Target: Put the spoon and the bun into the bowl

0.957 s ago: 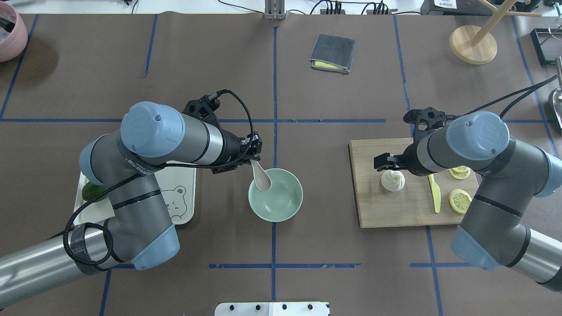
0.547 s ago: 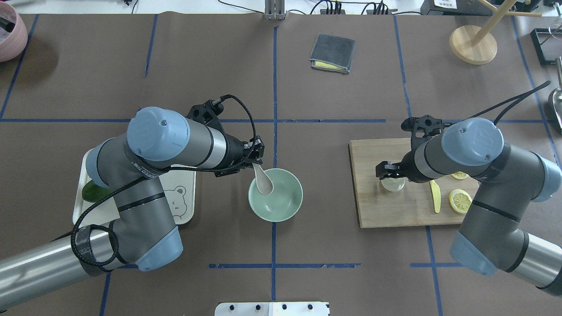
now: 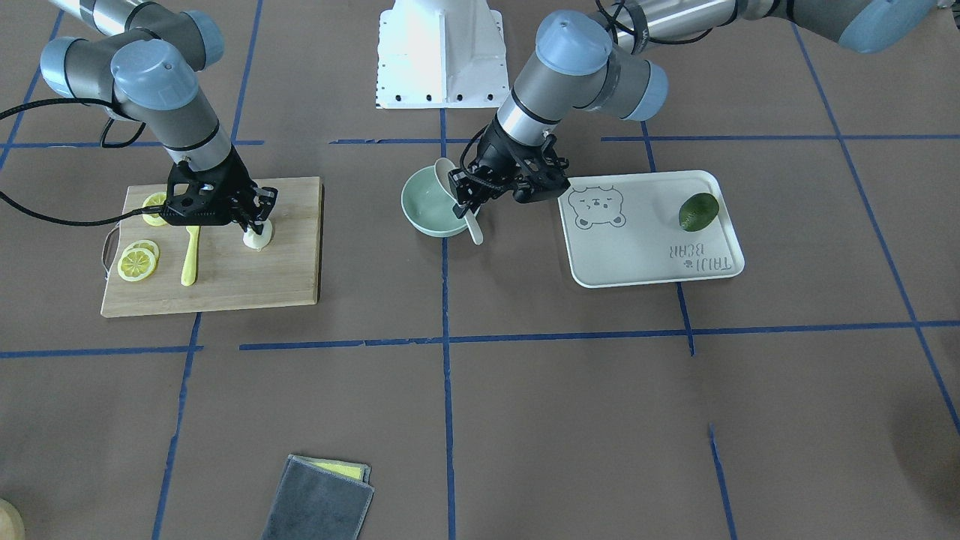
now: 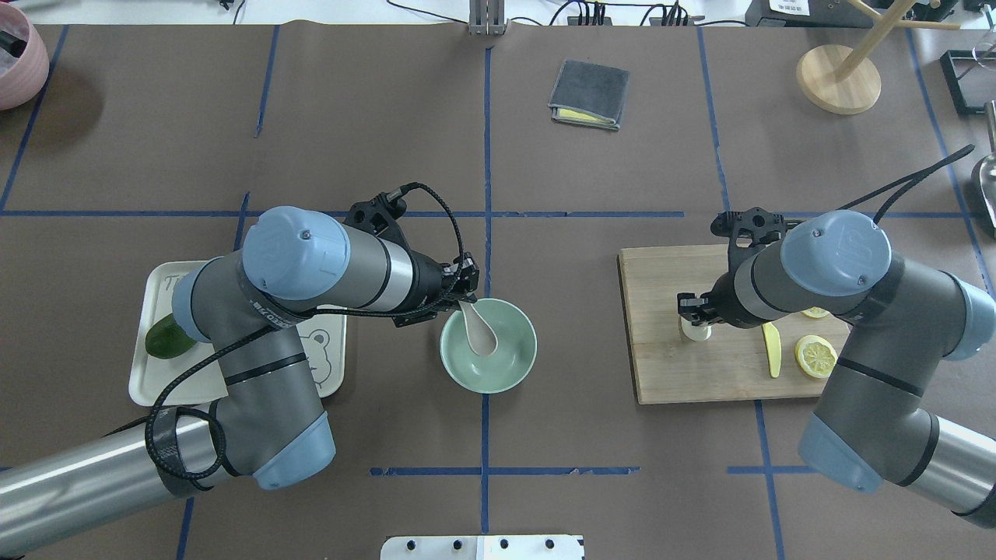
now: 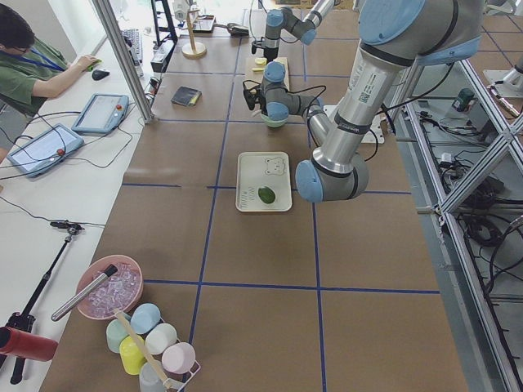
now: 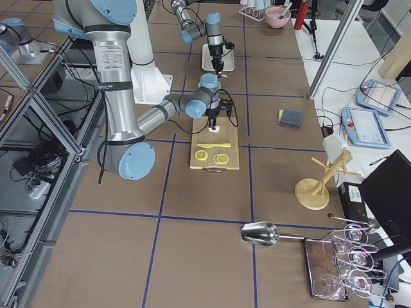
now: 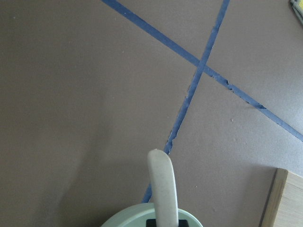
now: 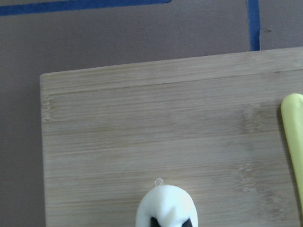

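My left gripper (image 4: 465, 295) is shut on the handle of the off-white spoon (image 4: 482, 336). The scoop hangs tilted inside the pale green bowl (image 4: 506, 367). In the front view the spoon (image 3: 445, 169) slants over the bowl (image 3: 424, 208), and the left wrist view shows its handle end (image 7: 162, 184). My right gripper (image 4: 695, 315) is down over the white bun (image 4: 695, 333) on the wooden cutting board (image 4: 685, 373), with its fingers closed against the bun's sides (image 8: 165, 203). The bun (image 3: 257, 239) rests on the board.
A yellow knife (image 4: 771, 348) and lemon slices (image 4: 815, 355) lie on the board to the right of the bun. A white bear-print tray (image 4: 311, 377) with a green lime (image 4: 167, 340) sits left of the bowl. A grey cloth (image 4: 589, 94) lies at the far middle.
My left gripper moved down, carrying the spoon's scoop further into the bowl. My right gripper came down over the bun and closed on it.
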{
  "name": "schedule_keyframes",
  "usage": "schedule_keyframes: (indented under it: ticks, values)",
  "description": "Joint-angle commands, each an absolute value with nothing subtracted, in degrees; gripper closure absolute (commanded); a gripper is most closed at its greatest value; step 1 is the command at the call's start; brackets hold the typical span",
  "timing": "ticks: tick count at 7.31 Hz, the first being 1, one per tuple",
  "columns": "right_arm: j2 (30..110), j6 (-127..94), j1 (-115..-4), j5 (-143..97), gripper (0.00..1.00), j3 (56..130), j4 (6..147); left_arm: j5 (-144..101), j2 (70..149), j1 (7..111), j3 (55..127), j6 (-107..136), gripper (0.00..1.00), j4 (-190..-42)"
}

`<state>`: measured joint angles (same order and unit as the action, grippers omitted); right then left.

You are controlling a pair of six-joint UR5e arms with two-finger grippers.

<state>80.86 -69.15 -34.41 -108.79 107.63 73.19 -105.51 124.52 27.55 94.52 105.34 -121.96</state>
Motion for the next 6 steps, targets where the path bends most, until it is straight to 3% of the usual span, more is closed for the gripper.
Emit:
schedule_keyframes:
  ticks: [1,2,3,6]
  values:
    - [80.86,-69.08,-34.63,-110.03,0.99,109.06,73.21,-103.37,125.33,26.37,92.99,106.17,1.00,-122.78]
    - [80.69,-69.08,-35.41,-110.91,0.99,109.51,73.21,-103.36,125.25,26.37,93.08,105.56,0.29,-122.78]
    - [80.42,-69.08,-36.29,-111.79,0.99,109.60,73.21,-103.36,124.90,26.54,93.86,105.38,0.00,-122.52]
    - [77.28,-69.26,-37.35,-113.11,1.00,111.79,73.21,-103.88,120.86,29.00,102.79,100.66,0.00,-117.20]
